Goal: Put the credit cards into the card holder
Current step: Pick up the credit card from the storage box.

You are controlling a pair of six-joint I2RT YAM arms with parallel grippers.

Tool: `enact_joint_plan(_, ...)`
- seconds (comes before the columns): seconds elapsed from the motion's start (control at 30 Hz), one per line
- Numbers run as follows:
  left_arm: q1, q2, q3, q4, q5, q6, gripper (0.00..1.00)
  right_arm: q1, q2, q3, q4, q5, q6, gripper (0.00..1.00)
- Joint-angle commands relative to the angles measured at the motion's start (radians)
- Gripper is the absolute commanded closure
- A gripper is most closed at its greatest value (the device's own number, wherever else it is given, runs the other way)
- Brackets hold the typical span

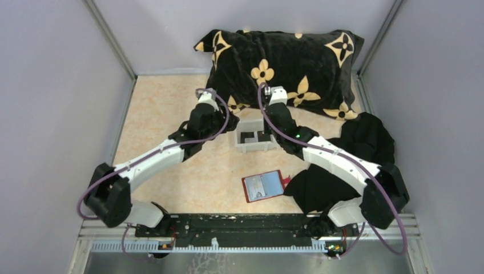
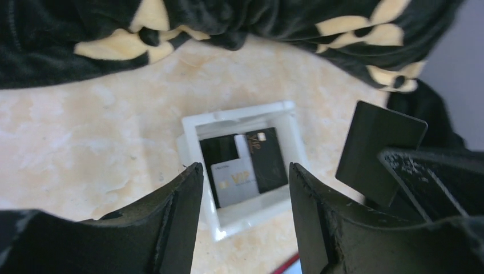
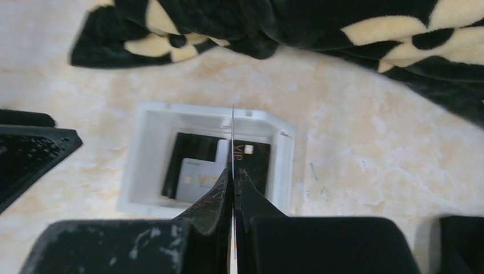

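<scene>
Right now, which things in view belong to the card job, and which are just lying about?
Job: card holder, cards in the white tray, black card pinched in the right gripper.
Lying about: pillow, black cloth.

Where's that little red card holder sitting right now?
In the overhead view the card holder lies flat on the table, right of centre, just left of the black cloth and nearer the front edge than the white tray.
</scene>
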Motion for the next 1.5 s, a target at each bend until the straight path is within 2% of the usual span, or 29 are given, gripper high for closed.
enact_joint_plan(0.0,0.025,-0.112,-0.137,0.225,0.189,0.005,0.37,-0.021,-0.133,0.050,-0.044,-0.145,0.102,1.00)
enact_joint_plan(0.3,0.045,-0.127,-0.328,0.588,0.578,-0.104,0.36,-0.154,-0.341,-0.095,-0.028,-0.547,0.327,1.00)
enact_joint_plan(0.5,0.051,-0.094,-0.405,0.825,0.707,-0.218,0.36,-0.189,-0.408,-0.203,0.021,-0.727,0.436,1.00)
enact_joint_plan(0.77,0.059,0.021,-0.426,1.067,0.850,-0.340,0.42,-0.202,-0.448,-0.297,0.094,-0.828,0.519,1.00)
enact_joint_plan(1.2,0.059,0.134,-0.420,1.213,0.947,-0.449,0.50,-0.228,-0.422,-0.354,0.224,-0.916,0.594,1.00)
enact_joint_plan(1.27,0.059,0.151,-0.423,1.253,0.959,-0.470,0.55,-0.228,-0.415,-0.361,0.236,-0.920,0.599,1.00)
enact_joint_plan(1.37,0.059,0.181,-0.420,1.306,0.982,-0.500,0.69,-0.232,-0.408,-0.378,0.268,-0.941,0.613,1.00)
enact_joint_plan(1.47,0.059,0.213,-0.413,1.366,1.006,-0.535,0.75,-0.232,-0.396,-0.391,0.303,-0.962,0.628,1.00)
